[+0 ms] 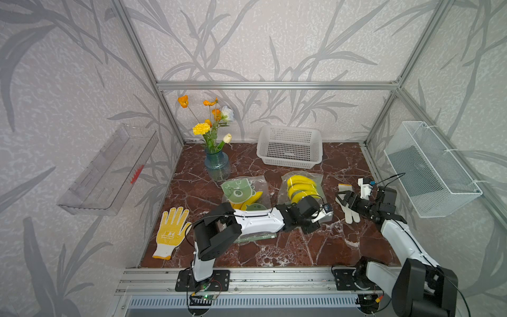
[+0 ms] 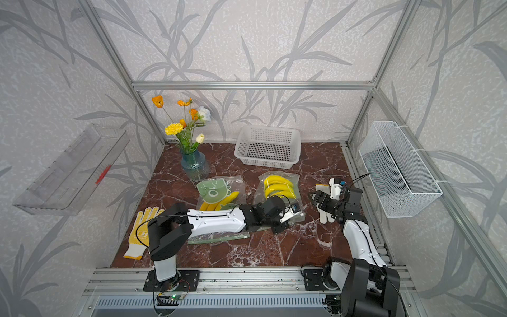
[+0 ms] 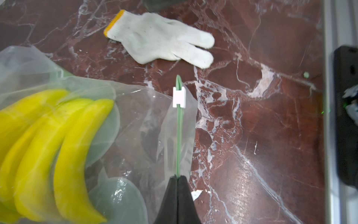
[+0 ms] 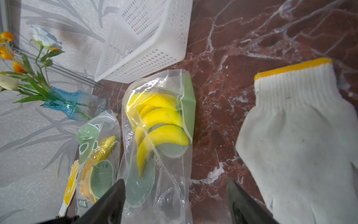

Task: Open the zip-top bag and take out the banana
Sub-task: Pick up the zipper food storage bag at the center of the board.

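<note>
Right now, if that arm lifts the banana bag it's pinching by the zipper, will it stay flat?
Probably not: the zip-top bag is thin, wrinkled film, so it would likely sag below the left gripper pinching its green zip strip. The bananas look bulky inside and would probably slide to the low end. The glossy film may slip.

Bananas (image 3: 58, 145) beside the left gripper (image 3: 177, 177) show clearly through the film and run off the frame's edge. In both top views its fingertips are lost under its own wrist (image 1: 308, 205), and the right gripper (image 1: 341, 199) covers half the white glove (image 1: 352, 216).
</note>
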